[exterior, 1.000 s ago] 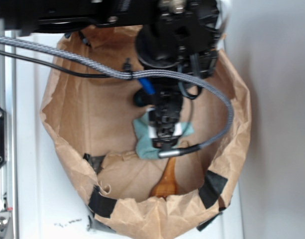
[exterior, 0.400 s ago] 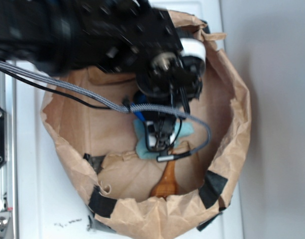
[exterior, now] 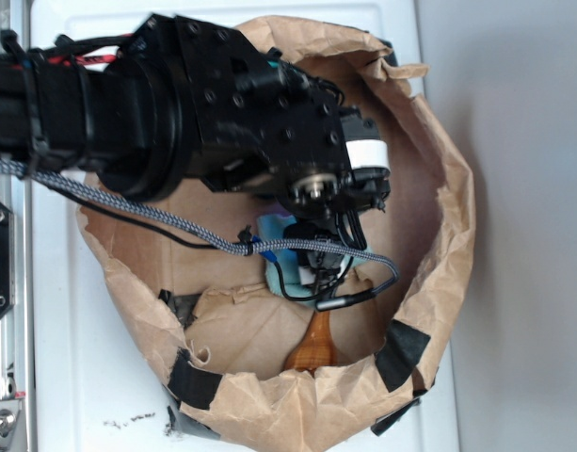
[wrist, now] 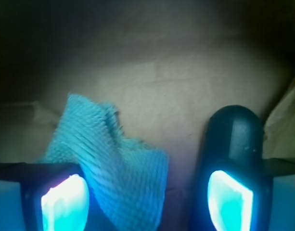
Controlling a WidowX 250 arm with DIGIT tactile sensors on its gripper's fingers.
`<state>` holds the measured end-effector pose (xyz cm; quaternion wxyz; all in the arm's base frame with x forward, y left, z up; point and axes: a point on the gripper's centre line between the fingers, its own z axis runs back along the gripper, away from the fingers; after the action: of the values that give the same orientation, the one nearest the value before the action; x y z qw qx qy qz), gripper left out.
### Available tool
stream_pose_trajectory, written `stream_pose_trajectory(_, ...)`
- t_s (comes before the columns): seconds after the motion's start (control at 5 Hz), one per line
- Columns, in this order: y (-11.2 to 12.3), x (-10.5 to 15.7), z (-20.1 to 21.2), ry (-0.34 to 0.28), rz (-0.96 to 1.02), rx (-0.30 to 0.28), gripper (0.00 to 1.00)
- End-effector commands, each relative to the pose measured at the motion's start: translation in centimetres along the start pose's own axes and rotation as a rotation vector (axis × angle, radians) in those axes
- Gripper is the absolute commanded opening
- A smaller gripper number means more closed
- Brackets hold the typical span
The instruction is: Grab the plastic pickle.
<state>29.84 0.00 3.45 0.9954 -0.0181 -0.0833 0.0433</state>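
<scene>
Plastic pickle, one dark green glossy oblong with a rounded end, stood just ahead of the right-hand finger in the wrist view, its lower part hidden behind that finger's pad. From the exterior view the pickle could not be made out beneath the arm. One gripper pointed down into one crumpled brown paper bag; its two fingers were spread wide apart, with part of the teal cloth between them over the bag's paper floor, and both pads glowed bright blue-white. One light teal cloth, ribbed and rumpled, lay ahead of the left-hand finger and reached partly in front of it; whether either finger touched cloth or pickle could not be told. One orange-brown wooden piece with a narrow neck lay near the bag's lower wall, apart from the cloth. Three patches of black tape showed on the bag's lower rim. One braided grey cable ran along the black arm. No brand, label or legible writing appeared anywhere; only faint dark specks marked the white tabletop.
</scene>
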Motion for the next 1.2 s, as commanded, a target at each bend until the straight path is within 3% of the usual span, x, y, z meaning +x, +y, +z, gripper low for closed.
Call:
stream_pose_trajectory(0.0,-1.0,0.0,0.8,-0.003,-0.038,-0.02,0.09)
stream_pose_trajectory(0.2,-0.3,-0.1,3.3,0.001,-0.032,-0.089,1.0)
stream_pose_trajectory(0.4,1.4,-0.6,7.7,0.019,-0.052,-0.215,1.0)
stream_pose_trajectory(0.6,2.5,-0.3,9.5,0.033,-0.044,-0.265,1.0)
stream_pose_trajectory(0.8,3.6,0.7,10.7,0.053,-0.01,-0.295,1.0)
stream_pose_trajectory(1.0,4.3,2.0,10.0,0.023,0.029,-0.28,1.0)
